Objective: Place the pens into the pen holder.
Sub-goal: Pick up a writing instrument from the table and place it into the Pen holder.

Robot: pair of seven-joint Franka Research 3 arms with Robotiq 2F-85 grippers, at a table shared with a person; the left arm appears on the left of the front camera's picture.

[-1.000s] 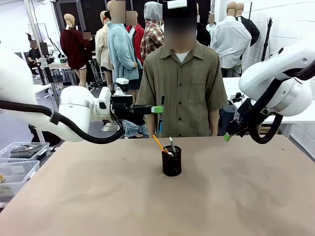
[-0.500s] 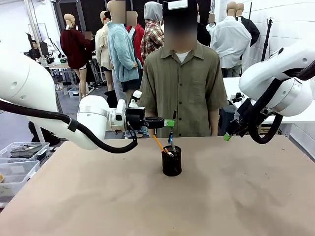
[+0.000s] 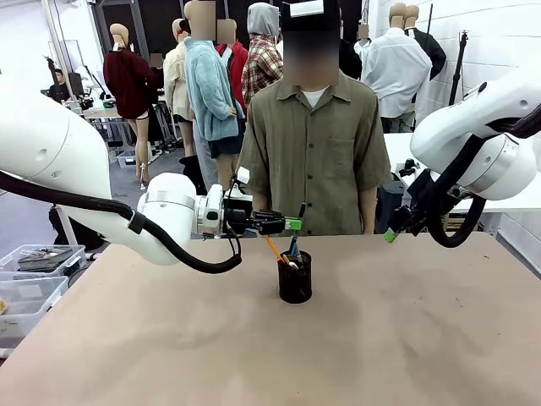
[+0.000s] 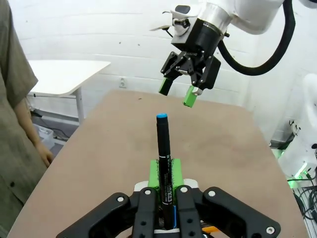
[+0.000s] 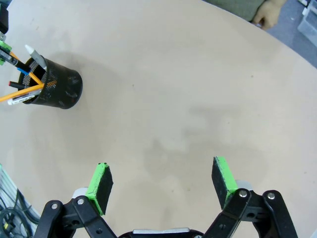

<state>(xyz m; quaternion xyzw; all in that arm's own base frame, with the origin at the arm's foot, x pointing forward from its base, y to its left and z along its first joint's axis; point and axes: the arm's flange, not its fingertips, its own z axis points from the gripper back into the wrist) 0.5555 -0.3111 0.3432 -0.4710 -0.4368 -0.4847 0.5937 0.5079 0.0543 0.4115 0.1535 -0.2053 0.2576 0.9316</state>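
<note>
We see the left hand (image 3: 292, 223) reaching in sideways just above the pen holder (image 3: 295, 277), clenched on the dark marker (image 3: 297, 226). The marker stands nearly upright between the green pads, and its lower end is just inside the holder's mouth, as far as the front view lets us judge. In the left wrist view the marker (image 4: 164, 168) runs straight up from between the pads, its blue tip on top, with white print along its black barrel.

The pen holder, a small black mesh cup, stands on the brown bench (image 3: 406, 338) near the middle, in front of the person (image 3: 313, 144) in an olive shirt at the far edge. An orange pencil (image 3: 272, 247) leans out of it to the left. In the right wrist view we see the holder (image 5: 57, 87) near the left edge with an orange pencil (image 5: 20, 91) and a silver-white pen (image 5: 35, 57) sticking out.

The right hand (image 3: 392, 233) hangs above the right side of the bench, well apart from the holder. It is released, its green pads (image 5: 100, 186) spread wide with bare bench between them. It also shows in the left wrist view (image 4: 179, 90), fingers apart.
</note>
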